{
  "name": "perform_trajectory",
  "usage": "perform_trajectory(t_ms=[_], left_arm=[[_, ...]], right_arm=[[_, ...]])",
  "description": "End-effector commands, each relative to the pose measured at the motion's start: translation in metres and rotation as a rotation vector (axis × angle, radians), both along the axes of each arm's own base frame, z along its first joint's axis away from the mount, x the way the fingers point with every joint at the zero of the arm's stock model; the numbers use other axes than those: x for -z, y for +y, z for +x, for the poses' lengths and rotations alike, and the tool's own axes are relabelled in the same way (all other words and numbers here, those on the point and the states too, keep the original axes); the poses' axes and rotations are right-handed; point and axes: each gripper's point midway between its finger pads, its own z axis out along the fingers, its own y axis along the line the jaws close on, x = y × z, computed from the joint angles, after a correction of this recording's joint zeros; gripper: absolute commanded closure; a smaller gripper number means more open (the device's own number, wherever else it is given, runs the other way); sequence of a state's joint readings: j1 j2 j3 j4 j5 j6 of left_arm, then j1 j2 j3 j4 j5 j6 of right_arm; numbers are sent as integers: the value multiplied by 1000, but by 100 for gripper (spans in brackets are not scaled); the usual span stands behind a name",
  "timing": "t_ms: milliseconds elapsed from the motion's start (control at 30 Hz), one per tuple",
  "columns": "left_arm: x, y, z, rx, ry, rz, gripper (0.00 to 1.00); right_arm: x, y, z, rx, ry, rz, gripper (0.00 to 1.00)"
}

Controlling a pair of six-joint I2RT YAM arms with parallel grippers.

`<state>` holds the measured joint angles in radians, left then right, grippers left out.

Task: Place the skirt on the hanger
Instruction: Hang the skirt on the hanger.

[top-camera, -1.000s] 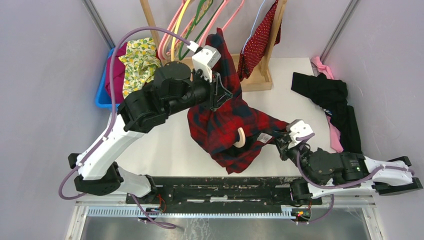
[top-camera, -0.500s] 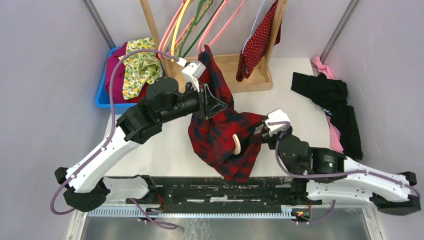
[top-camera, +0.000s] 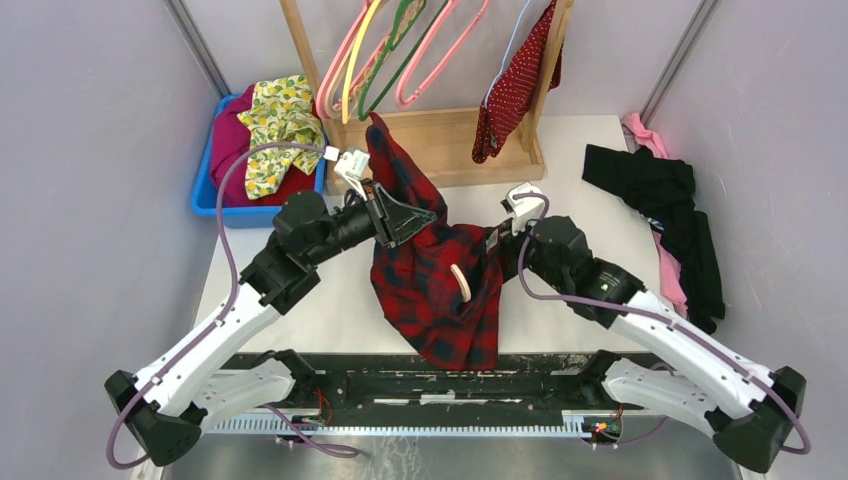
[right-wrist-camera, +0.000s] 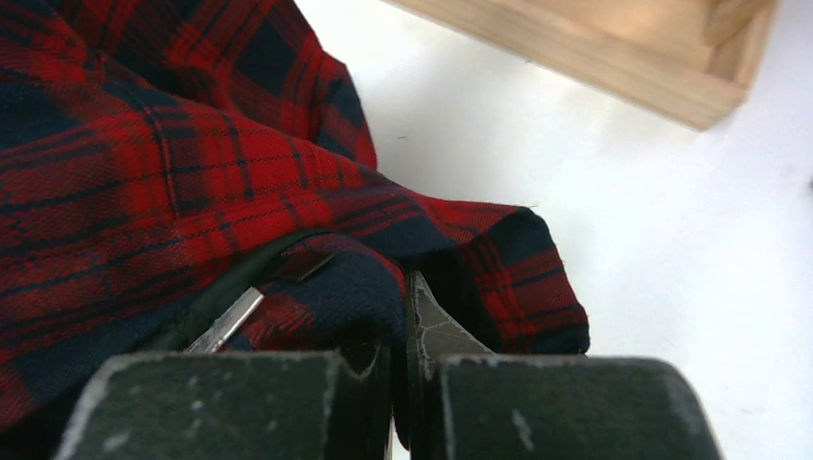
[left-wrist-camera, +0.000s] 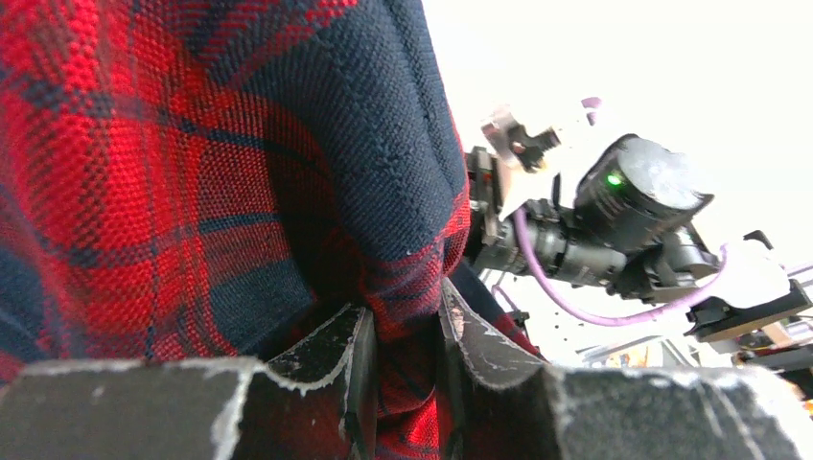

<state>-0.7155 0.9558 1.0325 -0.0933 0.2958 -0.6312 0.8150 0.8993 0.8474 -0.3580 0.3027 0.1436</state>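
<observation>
A red dotted garment hangs at the right end of the rack [top-camera: 450, 140], at the far table edge, on the thin pale hanger [top-camera: 508, 45]. Its lower hem ends just above the rack's base. Neither arm touches it.

Left gripper [top-camera: 405, 215] [left-wrist-camera: 403, 383]: jaws part-closed on a thick fold of the plaid garment [top-camera: 440, 280], cloth filling the gap between the fingers. It holds that corner up just in front of the rack base.

Right gripper [top-camera: 503, 243] [right-wrist-camera: 403, 383]: jaws pressed nearly together, pinching a thin edge of the same garment at its right corner.

The garment sags between the two grips and its lower end reaches the near table edge. A wooden hanger [top-camera: 460, 283] shows at its middle.

Room: I see bare table [top-camera: 575, 165] between the rack base and the black clothes [top-camera: 660, 190] at the right edge, and more bare surface left of the garment, under my left arm. The bin [top-camera: 215, 205] sits on the table's far left corner, beside the rack. Pink hangers [top-camera: 440, 50] crowd the rack's left half.

Writing: a small white tag [top-camera: 492, 240] beside the right gripper, too small to read.
</observation>
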Motion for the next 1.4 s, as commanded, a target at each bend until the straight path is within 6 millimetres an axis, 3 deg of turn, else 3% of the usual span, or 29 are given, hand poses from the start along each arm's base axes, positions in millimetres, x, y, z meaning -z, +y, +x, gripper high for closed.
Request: perform_trajectory(t_ms=[0, 167, 333, 633, 800, 933, 1000, 1200, 1367], left_arm=[[-56, 2, -21, 108, -130, -281, 97], [-49, 7, -30, 156, -167, -409, 97], [-55, 13, -38, 213, -196, -555, 97], [-57, 18, -47, 417, -163, -881, 97], [-47, 9, -52, 420, -165, -865, 97], [-37, 0, -57, 430, -153, -846, 97], [-27, -4, -56, 421, -137, -830, 97], [-14, -6, -53, 401, -124, -806, 97], [1, -7, -44, 352, -81, -799, 97]], right_arm=[[-2, 36, 6, -168, 63, 188, 99], [20, 38, 22, -180, 153, 216, 98], [22, 23, 33, -140, 183, 226, 98], [-21, -23, 43, -39, 169, 219, 98], [-47, -31, 41, -44, 166, 194, 98], [-53, -30, 43, -68, 194, 158, 98], [-44, -25, 46, -84, 237, 145, 98], [30, 3, 64, -126, 411, 212, 95], [72, 27, 77, -185, 491, 274, 94]])
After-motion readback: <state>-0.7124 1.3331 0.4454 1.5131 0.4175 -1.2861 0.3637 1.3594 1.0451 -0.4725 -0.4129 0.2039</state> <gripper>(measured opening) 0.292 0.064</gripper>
